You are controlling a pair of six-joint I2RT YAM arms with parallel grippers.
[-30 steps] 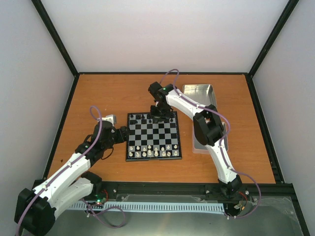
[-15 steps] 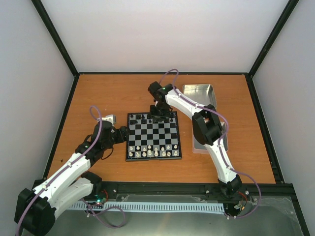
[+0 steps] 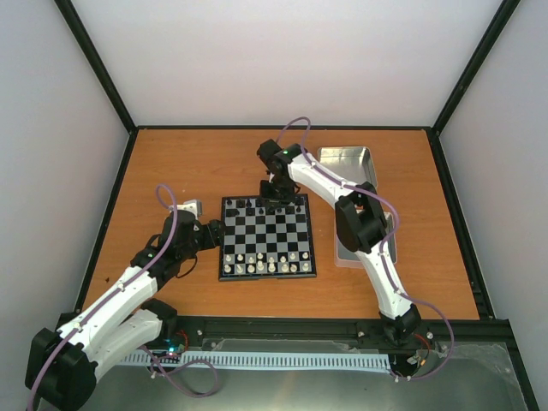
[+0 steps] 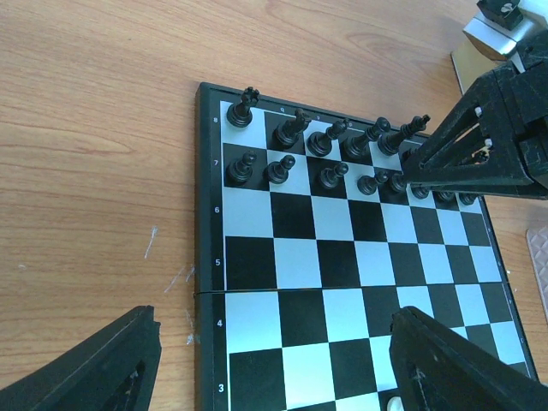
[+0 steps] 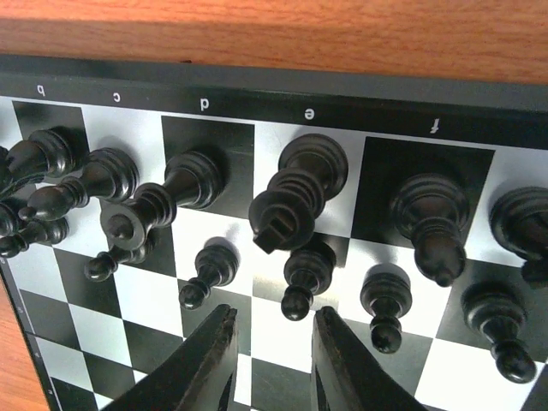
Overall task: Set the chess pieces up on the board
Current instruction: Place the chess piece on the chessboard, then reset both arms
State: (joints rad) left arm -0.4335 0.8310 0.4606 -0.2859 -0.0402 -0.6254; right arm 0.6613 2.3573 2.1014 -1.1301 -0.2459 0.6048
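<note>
The board (image 3: 267, 233) lies mid-table. Black chess pieces (image 3: 257, 205) stand in its two far rows. My right gripper (image 3: 279, 193) hovers over the far edge of the board. In the right wrist view it (image 5: 274, 324) is slightly open and empty, its tips just short of a black pawn (image 5: 301, 276) that stands in front of the black king (image 5: 295, 195). My left gripper (image 3: 215, 235) is at the board's left edge. In the left wrist view it (image 4: 274, 351) is wide open and empty over the board's border (image 4: 205, 257), with the black rows (image 4: 330, 158) ahead.
White pieces (image 3: 265, 261) fill the two near rows. A silver tin (image 3: 347, 163) stands at the back right, and another (image 3: 390, 248) lies partly under the right arm. A small white part of my left gripper (image 3: 190, 206) sits left of the board. The right gripper's body (image 4: 488, 145) blocks part of the board's far edge.
My right gripper has drawn back slightly toward the far edge of the board. The left arm has not moved.
</note>
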